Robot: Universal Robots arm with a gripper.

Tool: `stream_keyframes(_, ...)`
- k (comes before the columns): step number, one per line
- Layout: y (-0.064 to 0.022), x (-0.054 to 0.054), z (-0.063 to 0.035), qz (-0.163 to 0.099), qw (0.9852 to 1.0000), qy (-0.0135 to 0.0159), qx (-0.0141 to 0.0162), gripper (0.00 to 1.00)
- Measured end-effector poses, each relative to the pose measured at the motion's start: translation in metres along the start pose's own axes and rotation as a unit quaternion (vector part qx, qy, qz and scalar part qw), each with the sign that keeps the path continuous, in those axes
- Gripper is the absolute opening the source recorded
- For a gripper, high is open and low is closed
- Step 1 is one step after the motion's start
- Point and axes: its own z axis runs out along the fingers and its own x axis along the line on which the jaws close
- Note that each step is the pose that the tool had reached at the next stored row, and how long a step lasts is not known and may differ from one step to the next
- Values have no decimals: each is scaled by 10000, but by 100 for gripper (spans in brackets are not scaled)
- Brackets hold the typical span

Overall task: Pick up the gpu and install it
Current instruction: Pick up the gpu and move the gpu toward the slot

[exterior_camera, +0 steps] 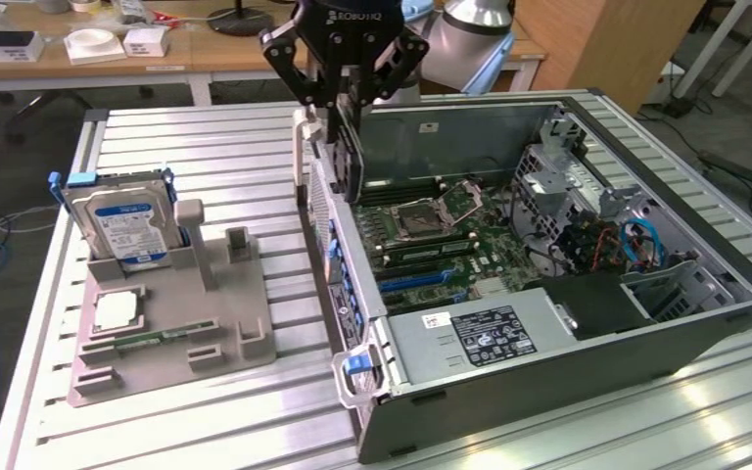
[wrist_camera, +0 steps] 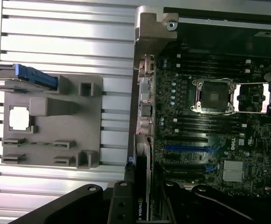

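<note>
The gpu [exterior_camera: 346, 147] hangs upright on its edge, a dark thin card with a pale bracket [exterior_camera: 303, 147] along its side. My gripper [exterior_camera: 344, 98] is shut on the card's upper edge. Card and gripper are above the rear wall of the open computer case [exterior_camera: 689, 323], over the motherboard [exterior_camera: 442, 235] at the exterior view's left end. From the wrist view the gpu [wrist_camera: 142, 184] appears edge-on between the black fingers [wrist_camera: 121, 205], close to the blue expansion slots [wrist_camera: 186, 147]. The blue slots [exterior_camera: 415, 277] lie farther from the camera than the hanging card.
A grey holder tray [exterior_camera: 219, 343] sits on the slatted metal table at the exterior view's left. It carries an upright hard drive [exterior_camera: 121, 220], a processor chip [exterior_camera: 115, 308] and a green memory stick [exterior_camera: 154, 338]. A power supply [exterior_camera: 481, 338] occupies the case's near end.
</note>
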Motion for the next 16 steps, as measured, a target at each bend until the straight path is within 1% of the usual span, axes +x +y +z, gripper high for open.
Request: stream_keyframes(16,-11,-253,-1,-54,10000,3,-1,26)
